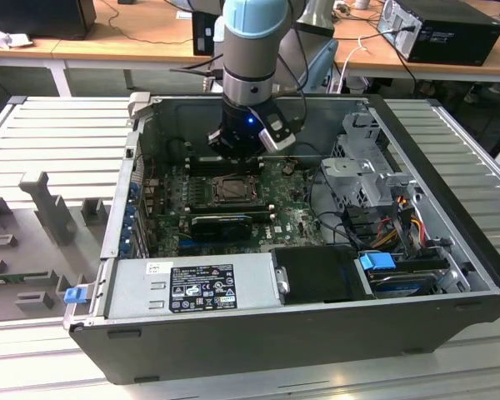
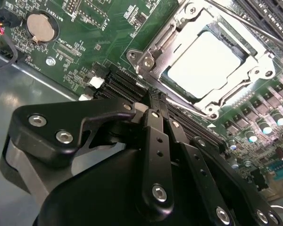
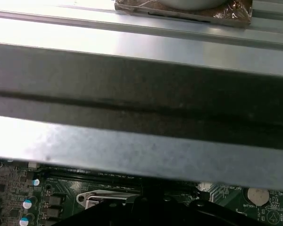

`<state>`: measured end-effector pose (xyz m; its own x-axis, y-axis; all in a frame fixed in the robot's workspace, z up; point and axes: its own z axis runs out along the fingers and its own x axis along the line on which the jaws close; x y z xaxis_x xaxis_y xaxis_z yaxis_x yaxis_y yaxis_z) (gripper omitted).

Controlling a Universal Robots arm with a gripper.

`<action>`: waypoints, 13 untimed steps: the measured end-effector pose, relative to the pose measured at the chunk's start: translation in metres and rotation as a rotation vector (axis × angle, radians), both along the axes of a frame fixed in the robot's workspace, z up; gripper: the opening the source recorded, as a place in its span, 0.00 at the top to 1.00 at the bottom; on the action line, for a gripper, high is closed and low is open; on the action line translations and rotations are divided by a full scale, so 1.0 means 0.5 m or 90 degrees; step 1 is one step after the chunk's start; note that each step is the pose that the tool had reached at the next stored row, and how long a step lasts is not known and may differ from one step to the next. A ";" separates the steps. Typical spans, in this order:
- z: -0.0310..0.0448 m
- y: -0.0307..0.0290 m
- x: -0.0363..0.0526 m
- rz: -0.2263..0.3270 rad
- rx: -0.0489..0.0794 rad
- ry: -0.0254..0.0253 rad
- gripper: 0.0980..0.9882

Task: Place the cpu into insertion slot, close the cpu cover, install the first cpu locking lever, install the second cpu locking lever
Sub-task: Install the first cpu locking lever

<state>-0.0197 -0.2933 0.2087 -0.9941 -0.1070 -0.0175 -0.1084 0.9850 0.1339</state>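
With the cpu (image 2: 205, 63) seated under the cpu cover (image 2: 179, 35), the closed, empty gripper (image 2: 156, 101) should press levers squarely beside the cover.

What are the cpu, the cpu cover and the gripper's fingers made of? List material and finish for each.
cpu: likely metal-topped, pale and smooth; it glares nearly white under the light.
cpu cover: bare stamped metal, silvery and semi-glossy, with bright reflections and screw heads at its corners.
Gripper fingers: matte black, probably anodised metal or hard plastic, bolted with shiny silver screws; the look leaves it open.
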 end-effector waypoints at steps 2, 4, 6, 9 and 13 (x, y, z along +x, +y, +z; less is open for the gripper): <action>-0.003 0.000 0.000 0.000 0.000 0.0000 0.99; -0.005 0.000 0.000 0.000 0.000 -0.0001 0.99; -0.007 0.000 0.001 0.000 -0.001 0.0000 0.99; -0.010 0.000 0.002 0.000 -0.002 0.0000 0.99; -0.012 0.000 0.002 0.000 -0.004 0.0001 0.99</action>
<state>-0.0185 -0.2932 0.2029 -0.9941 -0.1069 -0.0167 -0.1082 0.9859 0.1277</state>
